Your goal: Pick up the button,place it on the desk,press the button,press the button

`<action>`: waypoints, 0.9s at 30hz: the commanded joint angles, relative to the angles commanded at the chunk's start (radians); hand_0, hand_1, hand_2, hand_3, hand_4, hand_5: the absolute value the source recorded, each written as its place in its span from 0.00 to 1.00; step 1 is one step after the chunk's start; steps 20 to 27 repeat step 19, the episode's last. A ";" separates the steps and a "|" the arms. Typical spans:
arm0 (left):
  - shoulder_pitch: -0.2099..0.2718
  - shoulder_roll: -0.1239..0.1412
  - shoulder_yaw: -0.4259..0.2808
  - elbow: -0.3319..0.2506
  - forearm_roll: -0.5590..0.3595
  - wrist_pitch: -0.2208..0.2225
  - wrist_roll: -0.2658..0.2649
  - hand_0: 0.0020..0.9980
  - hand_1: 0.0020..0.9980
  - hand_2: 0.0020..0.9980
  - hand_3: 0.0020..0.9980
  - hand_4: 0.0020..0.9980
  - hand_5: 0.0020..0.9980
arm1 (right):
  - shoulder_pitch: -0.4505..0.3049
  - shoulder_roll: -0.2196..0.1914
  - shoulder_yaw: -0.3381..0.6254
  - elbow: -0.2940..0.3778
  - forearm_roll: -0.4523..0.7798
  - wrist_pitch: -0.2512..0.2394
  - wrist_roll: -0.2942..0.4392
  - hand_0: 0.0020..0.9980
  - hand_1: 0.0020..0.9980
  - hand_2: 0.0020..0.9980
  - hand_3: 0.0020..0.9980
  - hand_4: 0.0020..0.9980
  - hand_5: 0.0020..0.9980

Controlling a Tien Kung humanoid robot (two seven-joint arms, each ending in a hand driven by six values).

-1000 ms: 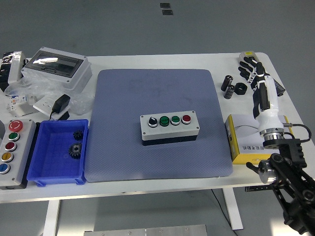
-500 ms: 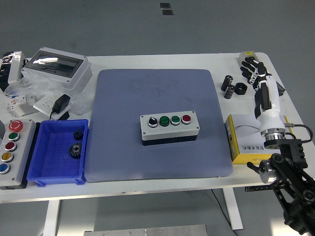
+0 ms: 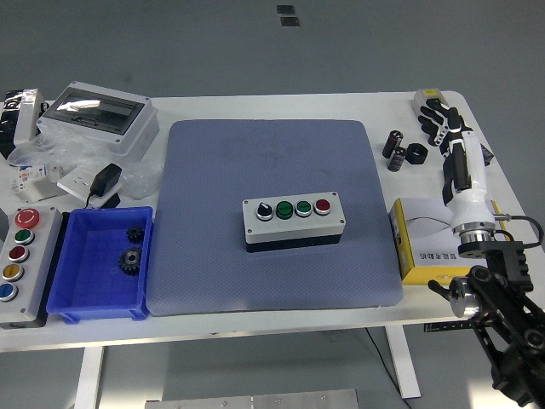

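A grey button box [image 3: 294,220] with a black knob, two green buttons and a red button lies in the middle of the blue-grey mat [image 3: 272,213]. My right hand [image 3: 441,121] is stretched out over the table's far right corner, well right of the box, fingers spread and holding nothing. Its white forearm [image 3: 467,192] runs back over a yellow box. The left arm is out of view.
A second button box [image 3: 19,264] with several coloured buttons sits at the left edge. A blue bin [image 3: 85,294] holds two black gears. A grey enclosure [image 3: 98,118], bags and a black adapter lie at back left. Black cylinders [image 3: 402,152] and a yellow box [image 3: 421,243] sit at right.
My right hand has drifted slightly farther back and right toward the table's far corner. The button box has not moved.
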 joint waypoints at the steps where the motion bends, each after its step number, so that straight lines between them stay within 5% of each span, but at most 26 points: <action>1: 0.000 0.000 0.000 0.000 0.000 0.000 0.000 0.61 0.52 0.53 0.60 0.62 0.21 | 0.000 0.000 0.000 0.000 -0.001 -0.001 0.000 0.83 0.79 0.79 0.78 0.98 1.00; 27: -0.001 -0.002 -0.001 0.000 -0.002 0.000 0.000 0.61 0.52 0.53 0.60 0.62 0.21 | -0.001 -0.001 0.009 0.002 -0.005 -0.003 0.002 0.83 0.79 0.78 0.78 0.97 1.00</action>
